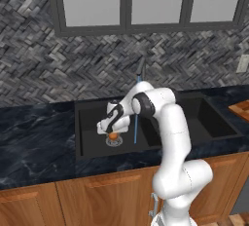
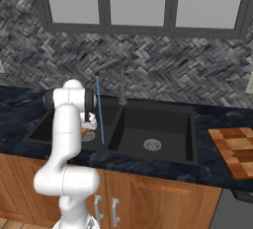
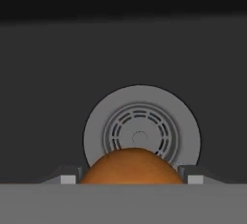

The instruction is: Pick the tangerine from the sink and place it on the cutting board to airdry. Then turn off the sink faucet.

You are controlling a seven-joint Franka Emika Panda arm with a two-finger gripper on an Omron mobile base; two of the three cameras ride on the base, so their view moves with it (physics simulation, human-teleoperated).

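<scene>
The tangerine (image 3: 131,167) sits low between my two fingertips, just over the round silver drain (image 3: 141,131) of the left basin. My gripper (image 1: 112,132) reaches down into the black sink (image 1: 92,122) and is shut on the tangerine (image 1: 112,135), whose orange edge also peeks out by the hand (image 2: 85,131). The sink faucet (image 1: 141,66) stands behind, and a thin blue stream (image 1: 136,110) falls just right of the hand. From the right, the faucet (image 2: 121,82) and its stream (image 2: 100,109) are plain. The cutting board (image 2: 234,149) lies on the counter right of the sink.
The right basin (image 2: 158,124) holds only its drain (image 2: 152,145). Dark marbled counter (image 1: 34,137) runs on both sides. A herringbone backsplash and wall cabinets rise behind. The board's corner (image 1: 240,109) shows at the far right edge.
</scene>
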